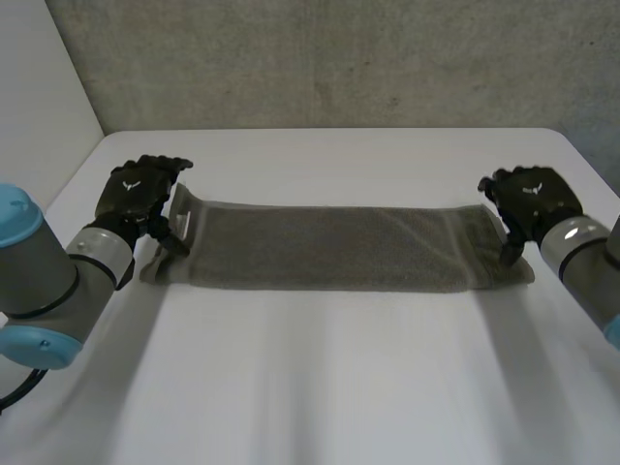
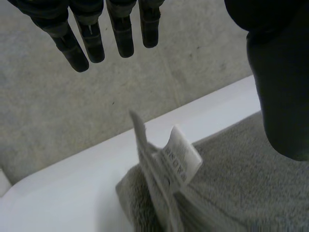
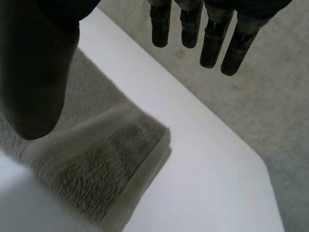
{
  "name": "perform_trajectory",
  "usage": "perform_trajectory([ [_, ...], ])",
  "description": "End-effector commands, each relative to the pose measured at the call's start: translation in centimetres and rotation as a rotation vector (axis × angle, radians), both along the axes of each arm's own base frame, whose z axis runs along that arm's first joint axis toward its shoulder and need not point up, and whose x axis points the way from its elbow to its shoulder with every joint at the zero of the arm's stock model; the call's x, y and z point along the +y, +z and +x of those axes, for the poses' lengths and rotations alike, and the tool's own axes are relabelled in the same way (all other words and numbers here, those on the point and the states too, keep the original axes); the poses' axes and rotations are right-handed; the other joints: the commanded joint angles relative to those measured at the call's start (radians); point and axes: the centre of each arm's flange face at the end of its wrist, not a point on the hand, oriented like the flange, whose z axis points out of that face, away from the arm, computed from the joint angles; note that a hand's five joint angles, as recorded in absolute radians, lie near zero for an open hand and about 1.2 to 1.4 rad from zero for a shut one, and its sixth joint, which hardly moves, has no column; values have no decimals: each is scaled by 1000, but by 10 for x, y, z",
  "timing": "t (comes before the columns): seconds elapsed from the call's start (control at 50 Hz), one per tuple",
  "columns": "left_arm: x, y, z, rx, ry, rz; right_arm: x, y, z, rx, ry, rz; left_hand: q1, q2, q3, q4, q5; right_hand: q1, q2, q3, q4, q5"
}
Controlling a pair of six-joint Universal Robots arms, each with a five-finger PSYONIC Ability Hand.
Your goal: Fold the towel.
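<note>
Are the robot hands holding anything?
No. The left robot hand and right robot hand are open, one at each short end of the towel.

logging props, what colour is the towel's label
The label is white with dark print, on the grey towel; clearest in the left wrist view.

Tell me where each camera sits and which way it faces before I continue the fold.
Head view: between and behind the arms, looking down at the towel on the table; shows left hand and right hand at its ends.
Left wrist view: on the left wrist, along the palm, at the towel end with the label; own fingers, thumb.
Right wrist view: on the right wrist, along the palm, at the other end; own fingers, thumb.
Shared: all three show towel and table.
</note>
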Motion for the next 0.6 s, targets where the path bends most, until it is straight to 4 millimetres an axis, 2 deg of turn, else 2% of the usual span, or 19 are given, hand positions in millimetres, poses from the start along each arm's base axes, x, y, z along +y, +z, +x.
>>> perform_trajectory([
  [0.02,-3,-10,2,-6,37,17,-18,-51,-11,6,-2,74,-85,-84,-66,-87,-217,31,13,21,10,31],
  [0.2,-2,-18,2,-11,38,28,-33,-73,-16,15,-26,106,-82,-81,-63,-84,-214,337,319,327,316,336],
  [0.24,-3,-19,2,-11,38,21,-38,-76,-21,16,-44,110,-82,-81,-63,-84,-214,637,619,627,616,637],
  [0.26,-5,-21,2,-10,40,14,-38,-76,-21,16,-44,110,-79,-78,-60,-81,-211,639,621,629,618,639],
  [0.3,-7,-22,2,-8,41,5,-42,-76,-28,10,-71,109,-76,-75,-57,-78,-208,1159,1140,1148,1137,1158],
  [0.38,-10,-24,1,-6,43,-6,-45,-70,-39,10,-106,97,-76,-75,-57,-78,-208,1161,1143,1150,1140,1160],
  [0.42,-11,-25,2,-6,46,-3,-48,-64,-45,12,-131,83,-74,-72,-54,-75,-205,1161,1143,1150,1140,1160],
  [0.46,-11,-26,2,-5,46,-1,-54,-48,-62,12,-186,46,-74,-72,-54,-75,-205,1161,1143,1150,1140,1160],
  [0.48,-11,-26,2,-5,46,-1,-54,-48,-63,12,-186,46,-74,-72,-54,-75,-205,1161,1143,1150,1140,1160],
  [0.5,-11,-25,2,-5,46,-2,-58,-42,-74,16,-216,33,-74,-72,-54,-75,-205,1161,1143,1150,1140,1160],
  [0.52,-11,-26,2,-5,46,-1,-58,-42,-74,16,-217,33,-74,-72,-54,-75,-205,1161,1143,1150,1140,1160],
  [0.56,-10,-26,2,-6,46,1,-66,-32,-100,18,-281,17,-76,-75,-57,-78,-208,1161,1143,1150,1140,1160],
  [0.58,-9,-26,2,-6,46,1,-66,-32,-101,18,-282,17,-74,-72,-54,-75,-205,1161,1143,1150,1140,1160],
  [0.6,-9,-26,2,-6,46,1,-71,-26,-115,31,-313,8,-74,-72,-54,-75,-205,1161,1143,1150,1140,1160],
])
